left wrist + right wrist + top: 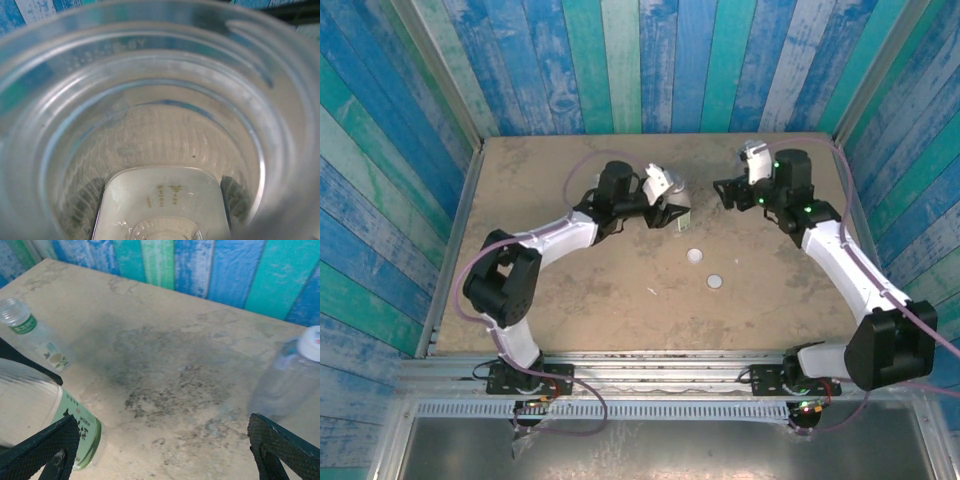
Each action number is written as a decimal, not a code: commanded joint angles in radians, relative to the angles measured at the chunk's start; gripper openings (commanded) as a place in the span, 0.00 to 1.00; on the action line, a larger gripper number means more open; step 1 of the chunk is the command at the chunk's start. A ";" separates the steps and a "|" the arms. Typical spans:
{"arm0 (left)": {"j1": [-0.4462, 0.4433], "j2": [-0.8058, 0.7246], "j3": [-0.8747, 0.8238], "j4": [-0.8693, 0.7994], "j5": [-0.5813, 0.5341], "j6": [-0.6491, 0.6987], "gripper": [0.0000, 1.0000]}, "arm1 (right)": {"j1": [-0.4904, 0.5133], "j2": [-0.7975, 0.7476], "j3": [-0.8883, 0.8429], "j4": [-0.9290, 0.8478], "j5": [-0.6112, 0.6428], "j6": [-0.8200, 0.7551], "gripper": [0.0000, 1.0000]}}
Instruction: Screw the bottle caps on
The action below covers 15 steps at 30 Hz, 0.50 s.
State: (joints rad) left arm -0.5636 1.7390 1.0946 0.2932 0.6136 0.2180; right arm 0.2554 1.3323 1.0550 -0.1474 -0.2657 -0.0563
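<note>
left gripper (672, 212) is seen clamped on the tall bottle (683, 218). the bottle's clear, ribbed plastic wall curves across the left wrist view, with dark textured pads (82, 205) pressed at either side and a pale printed label seen through it. right gripper (162, 442) is held wide apart and empty above the table, its black fingers (42, 450) faced with a fine cross-hatched grip. the tall bottle's green-labelled end is seen just beside one finger. farther off a short bottle (30, 335) is seen, clear, with a green neck ring, a small label and a bare threaded neck. near the other finger a blue-tinted bottle (290, 380) is topped by a round white cap (312, 342). one loose cap (695, 255) and a second cap (715, 281), small white discs, lie near each other on the table (570, 300), a mottled beige, stone-like slab darkly scuffed in the middle. the table is enclosed by walls (650, 60) of weathered planks painted blue, teal and green.
</note>
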 commanded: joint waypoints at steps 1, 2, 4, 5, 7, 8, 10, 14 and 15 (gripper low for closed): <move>-0.011 -0.092 -0.079 0.090 -0.036 -0.065 0.57 | 0.051 0.018 -0.002 0.031 0.015 0.009 0.90; -0.014 -0.108 -0.110 0.107 -0.040 -0.072 0.56 | 0.062 0.014 -0.006 0.042 0.019 0.010 0.90; -0.020 -0.137 -0.158 0.115 -0.048 -0.076 0.56 | 0.075 -0.001 -0.025 0.061 0.031 0.026 0.90; -0.023 -0.152 -0.183 0.117 -0.048 -0.070 0.57 | 0.080 -0.014 -0.040 0.073 0.034 0.039 0.90; -0.030 -0.179 -0.224 0.104 -0.051 -0.050 0.57 | 0.086 -0.041 -0.075 0.097 0.040 0.066 0.90; -0.030 -0.191 -0.245 0.097 -0.050 -0.035 0.58 | 0.089 -0.058 -0.097 0.108 0.045 0.080 0.90; -0.031 -0.210 -0.273 0.088 -0.060 -0.020 0.59 | 0.095 -0.090 -0.136 0.123 0.062 0.107 0.90; -0.033 -0.170 -0.270 0.128 -0.059 -0.055 0.60 | 0.117 -0.157 -0.221 0.150 0.122 0.147 0.90; -0.033 -0.153 -0.268 0.143 -0.056 -0.066 0.60 | 0.117 -0.165 -0.239 0.159 0.134 0.153 0.90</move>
State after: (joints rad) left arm -0.5934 1.6058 0.8143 0.3798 0.5655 0.1734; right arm 0.3622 1.1995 0.8585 -0.0345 -0.1871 0.0498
